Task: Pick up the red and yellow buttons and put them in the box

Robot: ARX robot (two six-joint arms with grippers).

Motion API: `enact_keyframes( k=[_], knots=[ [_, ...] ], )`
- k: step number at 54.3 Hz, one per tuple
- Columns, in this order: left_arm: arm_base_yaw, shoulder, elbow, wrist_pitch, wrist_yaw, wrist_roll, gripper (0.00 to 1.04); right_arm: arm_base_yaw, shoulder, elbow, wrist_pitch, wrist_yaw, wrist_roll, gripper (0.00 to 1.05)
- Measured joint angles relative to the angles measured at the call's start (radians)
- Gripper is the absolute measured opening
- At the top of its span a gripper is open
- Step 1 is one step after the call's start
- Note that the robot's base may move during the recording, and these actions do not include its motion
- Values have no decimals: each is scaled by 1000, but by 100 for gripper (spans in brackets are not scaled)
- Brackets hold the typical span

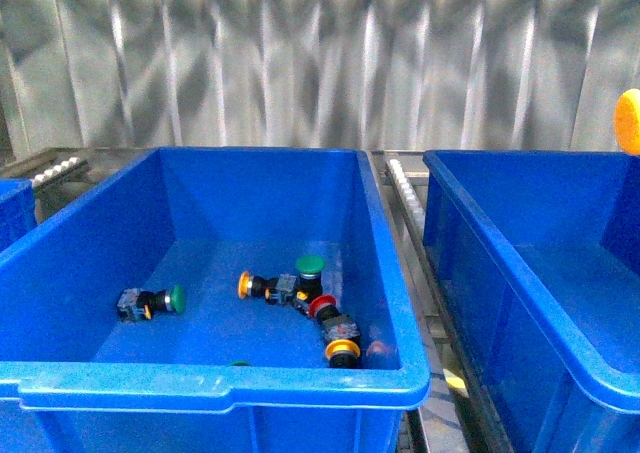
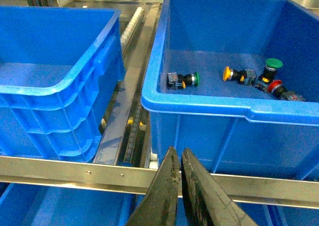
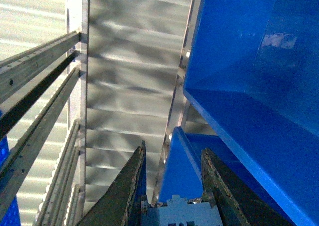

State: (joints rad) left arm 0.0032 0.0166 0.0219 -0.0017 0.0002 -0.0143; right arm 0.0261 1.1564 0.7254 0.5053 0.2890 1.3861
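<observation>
Corrugated metal wall (image 1: 300, 63) behind smooth blue box (image 1: 215, 385)

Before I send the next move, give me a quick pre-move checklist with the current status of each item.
1. Left gripper empty: ok, jaws closed on nothing, outside the bins.
2. Red mushroom-cap button located: ok, lying in the middle bright-blue plastic bin.
3. Red button clear for grasping: not ok, other buttons crowd against it.
4. Yellow round cap secured: cannot tell, it shows at the front view's edge above the right-hand blue plastic bin, its holder unseen.
5. Right gripper state: cannot tell, something pale sits between its fingers.
</observation>
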Motion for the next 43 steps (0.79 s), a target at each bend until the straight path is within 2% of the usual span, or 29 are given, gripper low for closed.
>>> enact_keyframes(
  k=[9, 10, 24, 25, 30, 31, 43],
  knots=[
    [0, 0, 0, 0, 0, 0, 3, 2, 0, 0, -5, 1, -18, 27],
    [0, 0, 0, 0, 0, 0, 6, 2, 0, 0, -5, 2, -19, 27],
    [0, 0, 0, 0, 0, 3, 70, 8, -2, 0, -21, 38, -61, 27],
    [0, 0, 0, 0, 0, 3, 72, 8, -2, 0, -21, 38, -63, 27],
    [0, 0, 0, 0, 0, 3, 96, 10, -2, 0, -8, 38, -64, 27],
    [0, 0, 0, 0, 0, 4, 99, 10, -2, 0, -8, 39, -64, 27],
    [0, 0, 0, 0, -1, 5, 97, 6, -11, -8, -2, 57, -53, 27]
  ],
)
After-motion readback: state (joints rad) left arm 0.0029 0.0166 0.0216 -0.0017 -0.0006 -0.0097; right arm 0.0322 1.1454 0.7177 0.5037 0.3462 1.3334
